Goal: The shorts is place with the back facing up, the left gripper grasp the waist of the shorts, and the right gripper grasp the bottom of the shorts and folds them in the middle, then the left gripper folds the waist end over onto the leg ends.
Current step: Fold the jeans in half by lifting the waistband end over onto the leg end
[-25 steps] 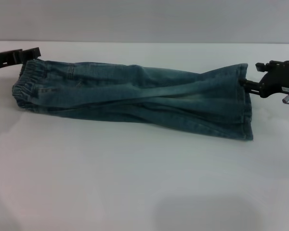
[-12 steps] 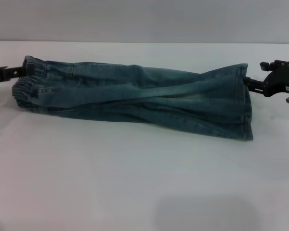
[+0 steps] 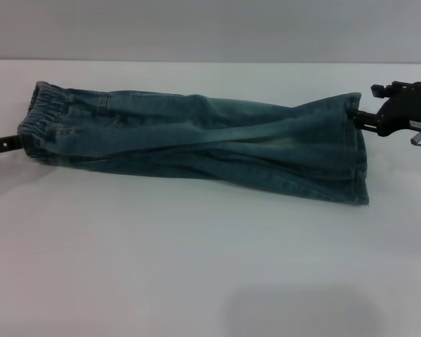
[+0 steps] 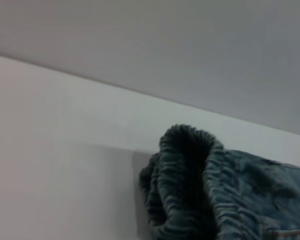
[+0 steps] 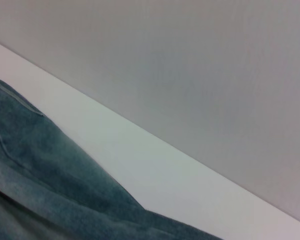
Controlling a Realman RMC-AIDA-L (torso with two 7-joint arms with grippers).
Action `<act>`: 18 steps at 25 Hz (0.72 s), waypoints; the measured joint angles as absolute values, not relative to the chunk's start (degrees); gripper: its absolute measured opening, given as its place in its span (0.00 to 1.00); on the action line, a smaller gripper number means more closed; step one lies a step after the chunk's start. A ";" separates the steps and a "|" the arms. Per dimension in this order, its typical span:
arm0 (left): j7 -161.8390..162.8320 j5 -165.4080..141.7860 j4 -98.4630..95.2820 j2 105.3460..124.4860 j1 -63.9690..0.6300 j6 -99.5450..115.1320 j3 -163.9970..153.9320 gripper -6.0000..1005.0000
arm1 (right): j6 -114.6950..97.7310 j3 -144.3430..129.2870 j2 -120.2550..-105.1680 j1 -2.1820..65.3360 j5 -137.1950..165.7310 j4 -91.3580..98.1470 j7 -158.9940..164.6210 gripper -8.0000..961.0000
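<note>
The shorts [image 3: 196, 144] lie folded lengthwise on the white worktop [image 3: 196, 267], long axis running left to right, tilted slightly nearer toward the right. The waist of the shorts [image 3: 38, 123] points left, the leg ends [image 3: 358, 154] right. The left gripper [image 3: 17, 142] meets the waistband's near corner, the right gripper [image 3: 356, 118] the hem's far corner; whether either pair of jaws is pressed together cannot be told.
</note>
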State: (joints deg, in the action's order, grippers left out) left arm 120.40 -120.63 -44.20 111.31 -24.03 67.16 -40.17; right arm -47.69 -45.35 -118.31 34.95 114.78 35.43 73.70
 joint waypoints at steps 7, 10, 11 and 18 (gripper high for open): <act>120.04 -120.72 -41.84 112.41 -24.55 63.77 -40.48 0.85 | -48.10 -45.80 -118.36 35.13 114.78 35.45 73.86 0.67; 120.06 -120.74 -41.62 112.64 -24.90 63.34 -40.44 0.85 | -48.15 -45.79 -118.38 34.96 114.78 35.61 73.90 0.67; 120.06 -120.74 -41.62 112.64 -24.90 63.34 -40.44 0.84 | -48.15 -45.79 -118.38 34.88 114.78 35.62 73.89 0.67; 120.17 -120.69 -40.55 113.68 -27.97 62.39 -39.98 0.84 | -48.25 -45.78 -118.38 34.27 114.78 35.62 73.90 0.67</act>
State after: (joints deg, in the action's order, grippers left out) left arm 120.17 -120.69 -40.55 113.68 -27.97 62.40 -39.98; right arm -48.25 -45.79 -118.38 34.27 114.78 35.62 73.90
